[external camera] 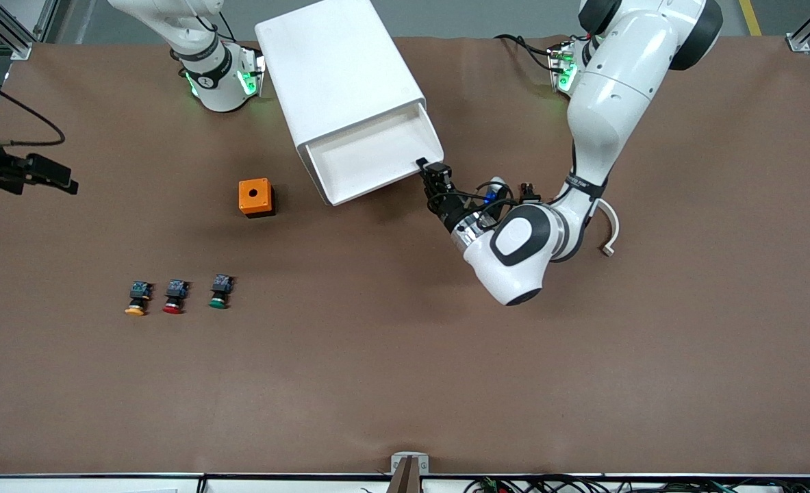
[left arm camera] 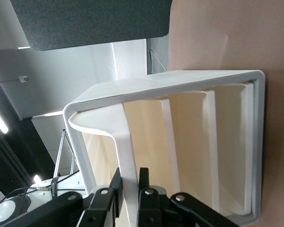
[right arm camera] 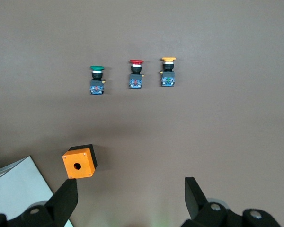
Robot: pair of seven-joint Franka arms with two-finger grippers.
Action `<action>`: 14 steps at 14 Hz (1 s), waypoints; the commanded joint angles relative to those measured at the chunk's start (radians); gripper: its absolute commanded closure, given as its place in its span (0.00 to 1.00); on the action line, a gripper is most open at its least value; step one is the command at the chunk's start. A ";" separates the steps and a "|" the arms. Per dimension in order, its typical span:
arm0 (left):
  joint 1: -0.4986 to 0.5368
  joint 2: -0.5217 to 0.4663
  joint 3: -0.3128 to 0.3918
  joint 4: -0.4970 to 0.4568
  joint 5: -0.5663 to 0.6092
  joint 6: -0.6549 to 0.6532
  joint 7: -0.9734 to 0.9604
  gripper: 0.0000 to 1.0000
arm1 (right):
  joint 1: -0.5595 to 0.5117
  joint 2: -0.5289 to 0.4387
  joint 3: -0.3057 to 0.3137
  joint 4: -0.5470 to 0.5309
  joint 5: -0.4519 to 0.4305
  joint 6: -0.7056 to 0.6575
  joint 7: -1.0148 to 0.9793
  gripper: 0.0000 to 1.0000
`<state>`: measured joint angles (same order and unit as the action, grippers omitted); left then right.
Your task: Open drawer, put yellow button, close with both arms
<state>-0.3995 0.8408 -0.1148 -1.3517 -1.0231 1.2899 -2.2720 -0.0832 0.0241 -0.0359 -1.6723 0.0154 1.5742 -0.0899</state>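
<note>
Brown matting covers the table (external camera: pixel 405 383), and nearest the front camera, toward the right arm's end, three push-buttons lie in a row. The yellow button (external camera: pixel 137 298) lies at the outer end of that row, the red button (external camera: pixel 174 296) just beside it and the green button (external camera: pixel 220 292) next along, each apart from its neighbour; all three rest on their sides with their caps pointing toward the front camera. Farther from the camera than the row sits an orange box (external camera: pixel 256 197) with a round hole in its top face.

Farther still, the white cabinet (external camera: pixel 336 75) lies on the table with its top drawer (external camera: pixel 370 161) pulled out, the tray's pale floor exposed. The left gripper (external camera: pixel 426 175) is at the drawer's front corner, its fingers pinched tight on the drawer's front lip; the left wrist view shows the two black fingers (left arm camera: pixel 116 187) clamped on either side of the thin white edge, with the cabinet's lower drawer fronts stacked beside it.

The right gripper (right arm camera: pixel 130 198) hangs over the table near the orange box, its fingers spread wide and holding nothing. The right arm is moving at its end of the table.
</note>
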 commanded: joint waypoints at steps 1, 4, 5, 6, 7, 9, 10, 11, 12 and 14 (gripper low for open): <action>0.034 0.000 0.012 0.014 -0.012 0.009 0.031 0.83 | -0.032 0.069 0.010 0.065 -0.012 -0.013 -0.016 0.00; 0.050 -0.002 0.014 0.014 -0.011 0.009 0.032 0.82 | -0.041 0.069 0.010 -0.009 -0.022 0.099 -0.014 0.00; 0.050 -0.002 0.014 0.014 -0.009 0.009 0.032 0.79 | -0.041 0.069 0.010 -0.042 -0.020 0.143 -0.013 0.00; 0.050 0.000 0.014 0.014 -0.009 0.009 0.032 0.77 | -0.043 0.068 0.010 -0.090 -0.020 0.206 -0.013 0.00; 0.048 0.003 0.014 0.014 -0.009 0.011 0.032 0.46 | -0.044 0.066 0.010 -0.134 -0.020 0.264 -0.013 0.00; 0.048 0.003 0.014 0.014 -0.009 0.029 0.046 0.00 | -0.049 0.066 0.010 -0.220 -0.022 0.396 -0.010 0.00; 0.050 0.001 0.014 0.016 -0.009 0.031 0.067 0.00 | -0.059 0.068 0.010 -0.262 -0.022 0.455 -0.010 0.00; 0.059 -0.002 0.015 0.032 -0.009 0.029 0.100 0.00 | -0.070 0.069 0.010 -0.306 -0.022 0.519 -0.014 0.00; 0.071 -0.002 0.015 0.055 -0.006 0.029 0.142 0.00 | -0.072 0.074 0.010 -0.349 -0.022 0.588 -0.016 0.00; 0.094 -0.005 0.020 0.084 0.003 0.022 0.254 0.00 | -0.082 0.117 0.010 -0.385 -0.022 0.679 -0.016 0.00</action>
<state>-0.3293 0.8404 -0.0997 -1.3040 -1.0246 1.3222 -2.0979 -0.1408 0.1235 -0.0380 -2.0182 0.0046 2.1871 -0.0941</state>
